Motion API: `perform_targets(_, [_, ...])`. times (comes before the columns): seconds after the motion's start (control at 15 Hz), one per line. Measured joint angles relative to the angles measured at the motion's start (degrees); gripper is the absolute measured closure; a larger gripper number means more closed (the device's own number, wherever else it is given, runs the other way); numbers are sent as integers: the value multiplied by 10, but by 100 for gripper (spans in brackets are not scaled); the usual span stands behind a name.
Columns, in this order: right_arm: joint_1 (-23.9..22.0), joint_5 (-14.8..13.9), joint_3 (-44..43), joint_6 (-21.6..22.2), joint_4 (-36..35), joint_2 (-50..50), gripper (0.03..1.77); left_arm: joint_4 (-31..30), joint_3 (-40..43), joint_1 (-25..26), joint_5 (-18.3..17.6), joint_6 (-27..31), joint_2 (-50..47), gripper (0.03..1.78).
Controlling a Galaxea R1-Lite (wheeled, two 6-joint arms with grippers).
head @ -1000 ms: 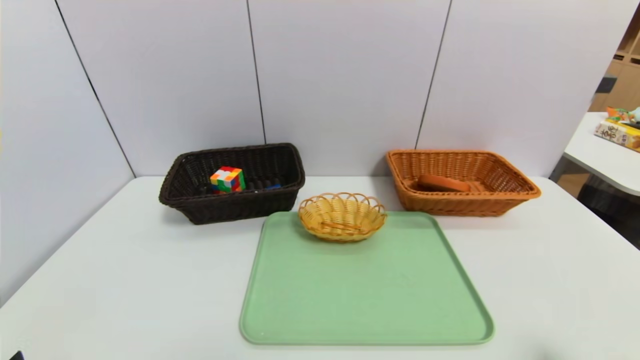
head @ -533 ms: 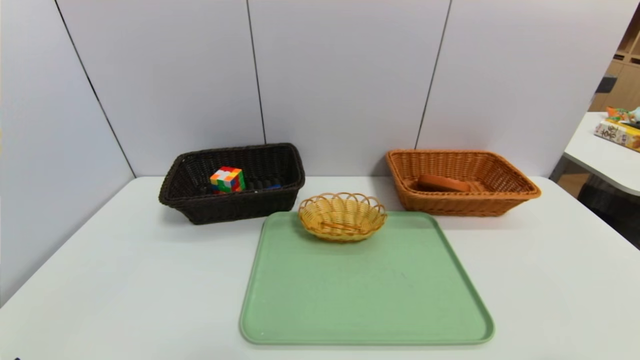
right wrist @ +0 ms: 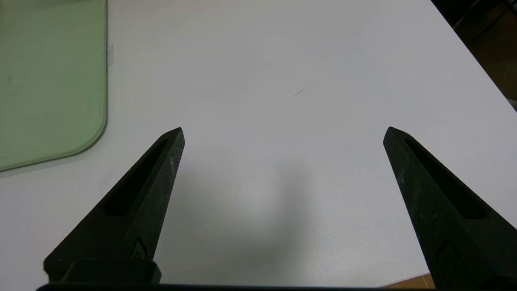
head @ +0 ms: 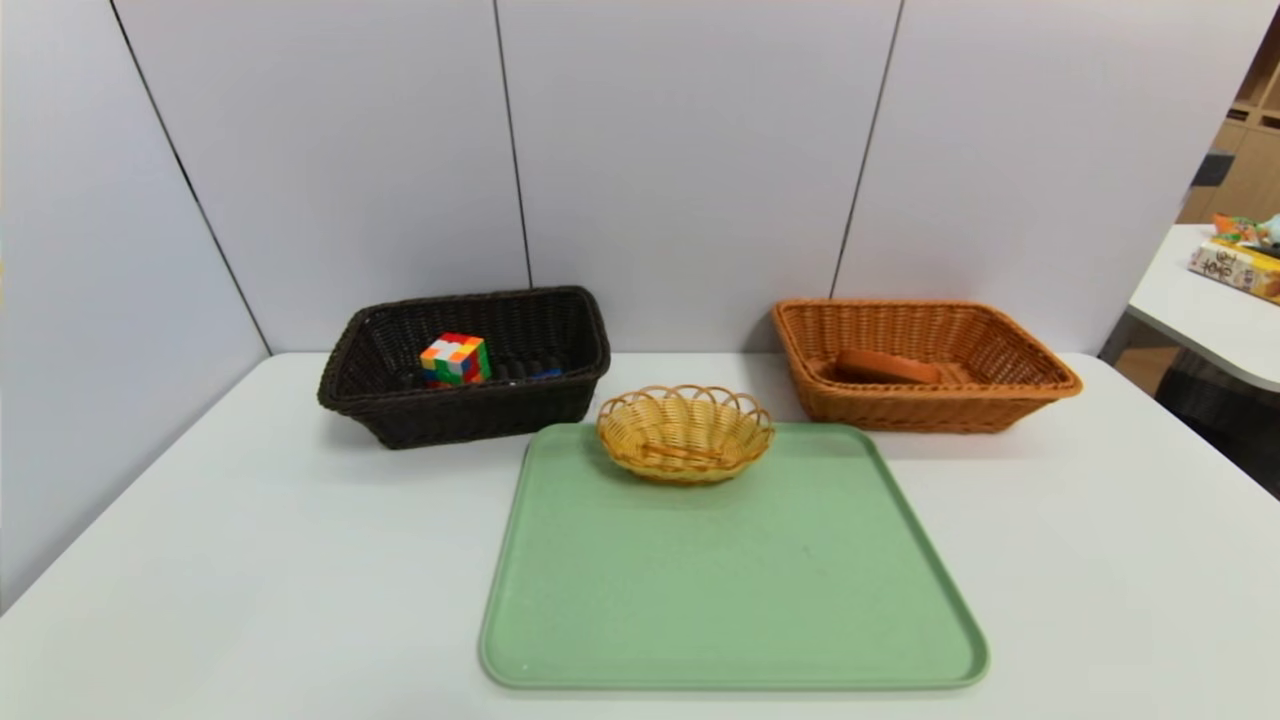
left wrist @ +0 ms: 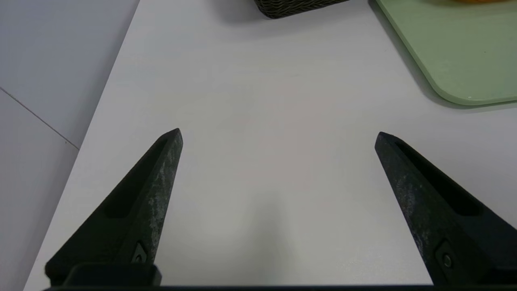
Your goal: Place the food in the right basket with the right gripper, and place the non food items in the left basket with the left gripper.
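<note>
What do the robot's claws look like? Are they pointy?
Yes, very pointy. The left claw and the right claw look like twins: each has two long black fingers that narrow to sharp tips, like thin triangles. Each finger has a long hollow groove along it and a small round screw near its base. The black surface looks scuffed and greyish in spots.

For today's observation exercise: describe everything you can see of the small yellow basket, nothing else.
The small yellow basket is a round, shallow bowl of woven wicker-like strands, with a scalloped rim of open loops. It stands upright on the far edge of the green tray, between the dark brown basket and the orange basket, touching neither. An orange-brown streak shows at its bottom; what that is cannot be told. Nothing else touches it.
</note>
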Motion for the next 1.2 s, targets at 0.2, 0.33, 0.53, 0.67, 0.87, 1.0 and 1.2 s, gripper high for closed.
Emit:
perform_targets(0.2, [-1, 0, 7, 2, 0, -15, 10, -1, 8, 1, 0, 0, -11, 12])
perform_targets(0.33, [-13, 0, 18, 1, 2, -29, 10, -2, 13, 1, 4, -1, -17, 12])
perform_targets(0.53, [-28, 0, 37, 0, 5, -56, 10, 0, 17, 0, 5, 1, -28, 12])
perform_targets(0.67, [-32, 0, 50, 1, 5, -72, 10, 0, 19, 0, 6, 2, -34, 12])
perform_targets(0.87, [-44, 0, 73, 0, 5, -95, 10, 1, 28, -1, 11, 1, -47, 12])
perform_targets(1.0, [-52, 0, 80, 0, 5, -111, 10, 2, 36, -1, 16, 2, -60, 12])
perform_targets(1.2, [-64, 0, 82, 2, 5, -129, 10, 3, 49, -1, 18, 1, -79, 12])
